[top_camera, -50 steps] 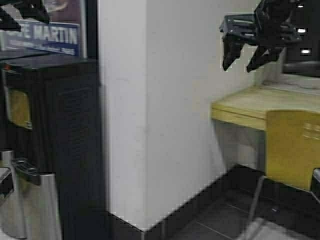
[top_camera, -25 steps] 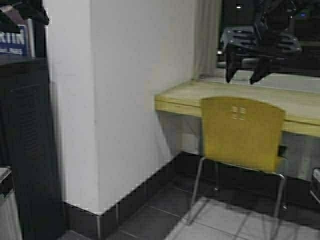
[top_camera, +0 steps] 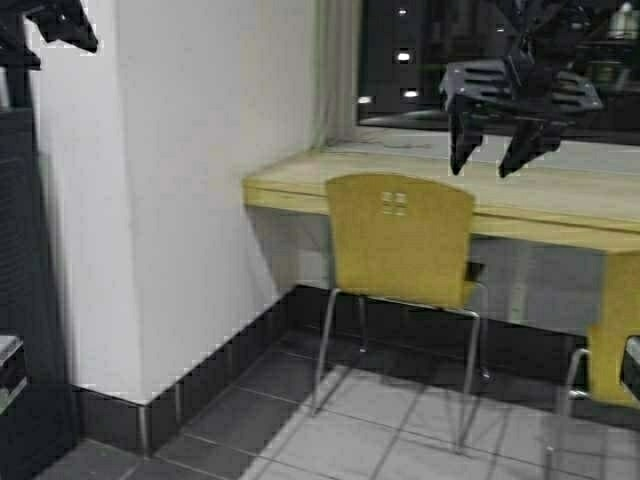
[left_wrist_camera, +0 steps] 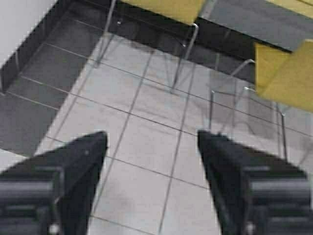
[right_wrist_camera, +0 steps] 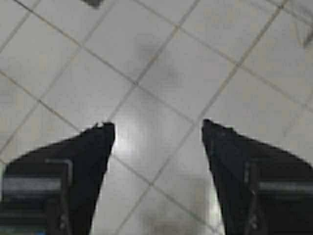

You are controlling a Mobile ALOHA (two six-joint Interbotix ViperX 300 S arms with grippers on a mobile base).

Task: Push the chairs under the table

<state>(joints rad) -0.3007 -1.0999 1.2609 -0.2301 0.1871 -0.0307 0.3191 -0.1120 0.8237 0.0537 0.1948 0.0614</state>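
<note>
Even indoor light with a soft glare patch on the pale floor tiles (right_wrist_camera: 142, 132), small lamp reflections in the dark window (top_camera: 400, 60) at upper middle, and slight blur throughout.

No legible text, label, brand, number or sign appears in any current view. Chair (top_camera: 400, 240), bench (top_camera: 560, 205), wall (top_camera: 190, 180) and floor tiles (right_wrist_camera: 161, 63) all carry no readable markings.
</note>
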